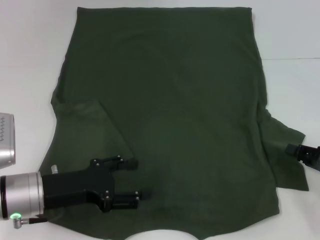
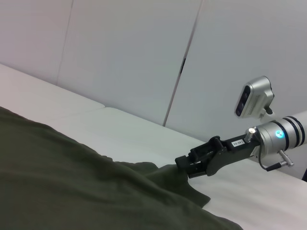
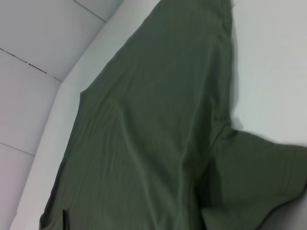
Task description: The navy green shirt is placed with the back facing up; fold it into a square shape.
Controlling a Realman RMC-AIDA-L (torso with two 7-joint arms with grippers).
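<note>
Fabric covers most of the white counter [image 1: 30, 60]: the navy green shirt [image 1: 170, 115] lies flat with its plain side up, hem at the far edge and neckline at the near edge in the head view. Its left sleeve [image 1: 82, 125] is folded in over the body, making a slanted edge. The left claw [image 1: 138, 180] sits over the near-left part of the shirt, its two black fingers [image 1: 129, 163] spread wide with nothing between them, pointing toward the middle of the garment. The right sleeve [image 1: 285, 155] sticks out flat on the counter. The right claw [image 1: 292, 149] is at that sleeve's outer edge; in the left wrist view its tips [image 2: 184, 165] meet the cloth, closing on the sleeve hem with narrow fingers.
</note>
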